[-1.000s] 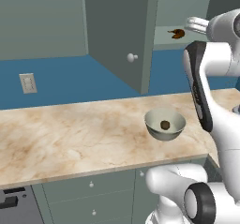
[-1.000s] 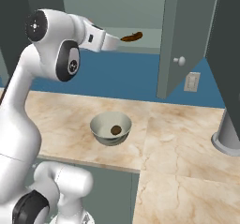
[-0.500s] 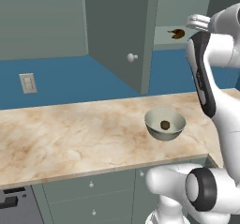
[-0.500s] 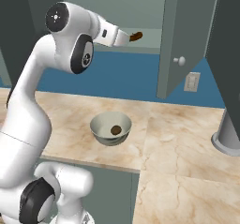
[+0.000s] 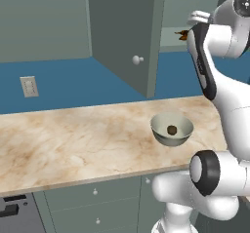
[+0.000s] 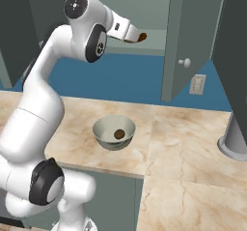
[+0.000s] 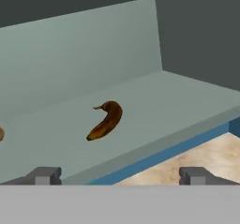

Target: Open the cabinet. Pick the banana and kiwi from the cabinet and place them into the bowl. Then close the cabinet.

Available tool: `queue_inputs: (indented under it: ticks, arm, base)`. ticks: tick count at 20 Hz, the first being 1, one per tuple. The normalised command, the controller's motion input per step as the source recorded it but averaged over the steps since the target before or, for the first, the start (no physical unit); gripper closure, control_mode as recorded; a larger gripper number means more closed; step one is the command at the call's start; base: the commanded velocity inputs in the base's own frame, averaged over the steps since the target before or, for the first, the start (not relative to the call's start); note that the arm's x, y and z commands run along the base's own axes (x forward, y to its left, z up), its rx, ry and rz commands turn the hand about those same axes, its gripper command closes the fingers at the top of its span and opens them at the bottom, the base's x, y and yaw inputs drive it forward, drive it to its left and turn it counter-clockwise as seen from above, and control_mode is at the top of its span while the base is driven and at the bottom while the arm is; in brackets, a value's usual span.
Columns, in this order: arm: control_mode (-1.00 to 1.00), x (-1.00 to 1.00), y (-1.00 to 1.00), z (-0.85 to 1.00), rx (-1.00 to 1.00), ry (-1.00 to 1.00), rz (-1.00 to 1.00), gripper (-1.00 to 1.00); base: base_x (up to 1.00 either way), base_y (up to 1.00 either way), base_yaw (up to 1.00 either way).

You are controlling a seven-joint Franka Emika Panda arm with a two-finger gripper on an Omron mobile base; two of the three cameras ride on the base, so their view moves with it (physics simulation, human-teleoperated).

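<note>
Two doors of the cabinet [image 5: 127, 37] stand open, each with a round white knob; the right base view shows the shelf between them. The gripper [image 7: 119, 176] is raised to shelf height, jaws spread wide with nothing between them. The hand view gives what the base views mostly hide: the banana [image 7: 106, 120] lies on the pale shelf, back from its front edge, curved and dark brown with an orange tint, not touched by either fingertip. From the left base view the banana [image 5: 183, 35] is a small dark sliver beside the arm's wrist; from the right base view it peeks out just past the hand. The bowl [image 6: 114, 133] sits on the marble counter [image 5: 73, 144] near its front edge, below the shelf. The kiwi [image 6: 118, 134] rests inside it, a round brown ball against the pale inside.
</note>
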Motion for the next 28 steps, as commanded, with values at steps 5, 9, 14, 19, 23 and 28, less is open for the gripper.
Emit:
queue_inputs:
  ticks: [5,9,14,19,23,28]
  arm:
    - [-1.0,0.57,-0.01,-0.17,0.0,0.05,0.0,-1.0]
    - [-1.0,0.49,-0.01,-0.27,0.0,0.0,0.01,-1.0]
    - [-1.0,0.53,-0.06,-0.19,0.0,0.01,0.01,-1.0]
    - [-1.0,0.53,-0.13,-0.14,0.0,0.04,0.01,-1.0]
    - [-1.0,0.64,-0.2,-0.08,0.03,0.13,0.0,-1.0]
    - [-1.0,0.54,-0.17,0.0,0.05,0.15,0.0,-1.0]
  base:
    - [0.0,0.0,0.0]
    - [0.0,0.0,0.0]
    - [0.0,0.0,0.0]
    - [0.0,0.0,0.0]
    - [0.0,0.0,0.0]
    - [0.0,0.0,0.0]
